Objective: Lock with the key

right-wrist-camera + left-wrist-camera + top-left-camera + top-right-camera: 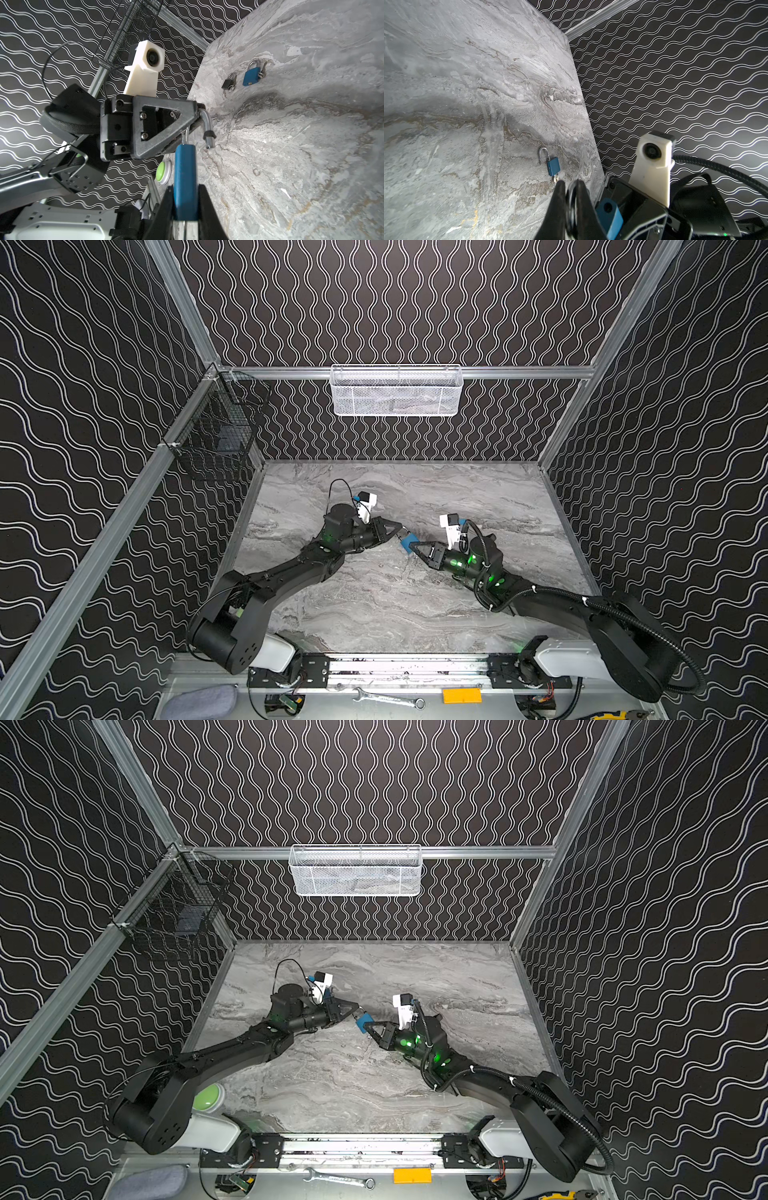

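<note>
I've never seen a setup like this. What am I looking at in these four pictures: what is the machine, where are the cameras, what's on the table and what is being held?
The machine is two black robot arms, the left arm and the right arm, mounted at the near edge of a marble-patterned table. Both top views come from two cameras overhead, side by side; the remaining two come from a camera on each arm's wrist. In the middle, the right hand clamps the body of a blue padlock, while the left hand pinches its open shackle. Lying on the table are a small black padlock, a second blue padlock beside it, and a third blue padlock with its shackle open.
</note>
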`<action>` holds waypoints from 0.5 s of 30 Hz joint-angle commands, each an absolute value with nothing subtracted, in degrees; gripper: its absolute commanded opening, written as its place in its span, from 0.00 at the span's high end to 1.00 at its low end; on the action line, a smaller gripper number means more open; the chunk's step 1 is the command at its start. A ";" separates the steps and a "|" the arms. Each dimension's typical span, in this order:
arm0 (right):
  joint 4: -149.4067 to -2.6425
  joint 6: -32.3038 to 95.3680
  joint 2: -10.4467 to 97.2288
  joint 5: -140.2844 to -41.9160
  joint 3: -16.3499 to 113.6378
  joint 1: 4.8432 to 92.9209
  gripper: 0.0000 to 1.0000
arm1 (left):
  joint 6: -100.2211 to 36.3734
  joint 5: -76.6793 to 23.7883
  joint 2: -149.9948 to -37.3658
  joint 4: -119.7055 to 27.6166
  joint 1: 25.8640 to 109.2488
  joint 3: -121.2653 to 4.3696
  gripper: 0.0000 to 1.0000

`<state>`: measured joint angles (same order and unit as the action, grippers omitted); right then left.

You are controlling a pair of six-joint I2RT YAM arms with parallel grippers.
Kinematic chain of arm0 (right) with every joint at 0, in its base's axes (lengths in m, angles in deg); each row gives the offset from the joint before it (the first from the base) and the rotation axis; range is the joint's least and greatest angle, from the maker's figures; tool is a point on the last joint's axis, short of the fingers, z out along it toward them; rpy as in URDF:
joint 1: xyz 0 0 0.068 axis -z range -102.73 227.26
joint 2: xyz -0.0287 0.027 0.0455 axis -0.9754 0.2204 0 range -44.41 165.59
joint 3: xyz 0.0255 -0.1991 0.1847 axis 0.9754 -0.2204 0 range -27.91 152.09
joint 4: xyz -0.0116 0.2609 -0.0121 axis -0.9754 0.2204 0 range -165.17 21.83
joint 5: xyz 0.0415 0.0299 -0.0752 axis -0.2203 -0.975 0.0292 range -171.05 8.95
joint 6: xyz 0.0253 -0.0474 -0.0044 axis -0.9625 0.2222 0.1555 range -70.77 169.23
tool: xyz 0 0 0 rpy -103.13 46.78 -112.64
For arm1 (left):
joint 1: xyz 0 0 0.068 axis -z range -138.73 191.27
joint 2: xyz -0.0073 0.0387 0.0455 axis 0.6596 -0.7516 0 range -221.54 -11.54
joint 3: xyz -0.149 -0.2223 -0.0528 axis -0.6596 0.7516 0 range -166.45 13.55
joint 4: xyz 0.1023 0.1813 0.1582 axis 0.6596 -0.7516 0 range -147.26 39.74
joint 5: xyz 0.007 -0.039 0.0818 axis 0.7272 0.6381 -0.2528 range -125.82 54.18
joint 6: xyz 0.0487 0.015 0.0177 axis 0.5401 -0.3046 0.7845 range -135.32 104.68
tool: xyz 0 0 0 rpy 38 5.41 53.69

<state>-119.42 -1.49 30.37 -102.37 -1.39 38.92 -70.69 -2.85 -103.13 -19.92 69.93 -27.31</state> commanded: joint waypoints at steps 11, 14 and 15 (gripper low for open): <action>-130.77 -13.85 36.61 -107.96 -2.68 43.34 1.00 | -69.78 5.15 -102.43 -5.79 69.96 -25.16 0.95; -132.60 -15.50 37.54 -108.55 -2.86 44.18 1.00 | -70.29 5.75 -102.16 -3.07 70.01 -24.33 0.95; -132.70 -15.70 37.76 -108.55 -2.78 44.26 1.00 | -70.16 6.04 -102.15 -3.02 70.00 -24.41 0.96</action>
<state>-132.93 -12.22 36.89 -112.75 -2.76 43.66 -70.67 -2.36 -102.36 -12.16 69.76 -24.45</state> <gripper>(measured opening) 0.172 0.107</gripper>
